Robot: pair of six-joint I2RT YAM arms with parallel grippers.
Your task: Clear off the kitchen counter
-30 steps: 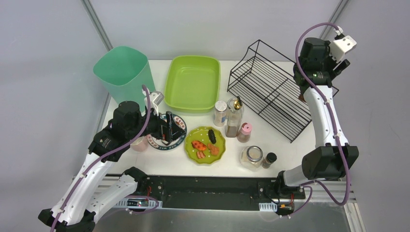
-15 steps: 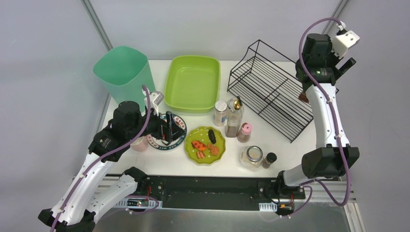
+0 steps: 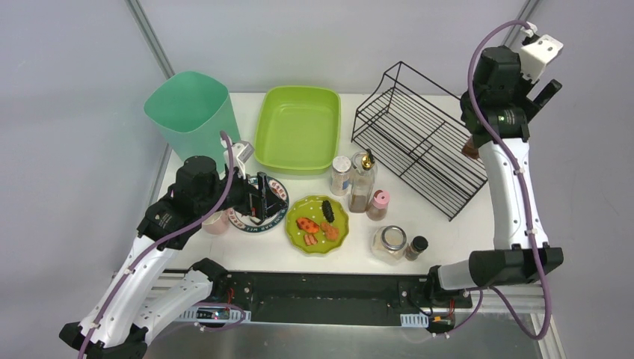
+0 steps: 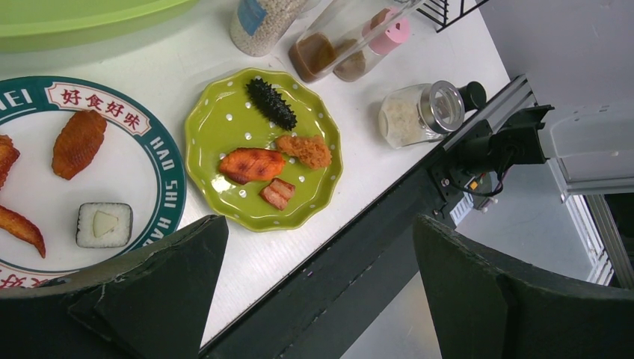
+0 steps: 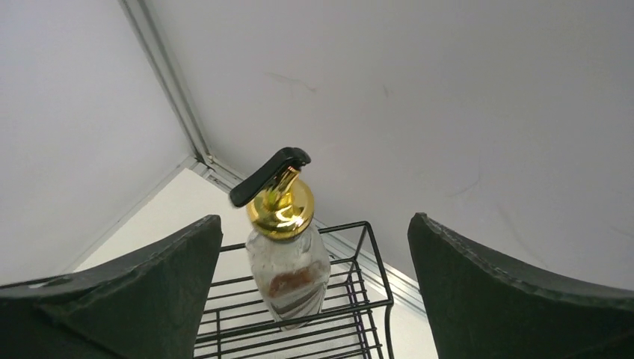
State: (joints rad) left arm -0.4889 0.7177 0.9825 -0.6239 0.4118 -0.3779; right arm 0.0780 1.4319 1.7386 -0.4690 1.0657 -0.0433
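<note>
Right wrist: right gripper point(image 5: 314, 221) spread wide, clear of the gold-capped glass bottle point(image 5: 288, 262) standing on the black wire rack point(image 3: 419, 138), far right; best retreat straight, missing its spout. Left gripper point(image 4: 318, 224), also spread, hovers over the cluttered flat white kitchen counter point(image 3: 441, 232).

White arms point(image 3: 511, 187) with black joints (purple cables point(image 3: 469, 75) looped alongside).

Top: high, downward. Left wrist: close over green plate point(image 4: 213, 123), shared. Right wrist: toward rack point(image 5: 355, 329).
</note>
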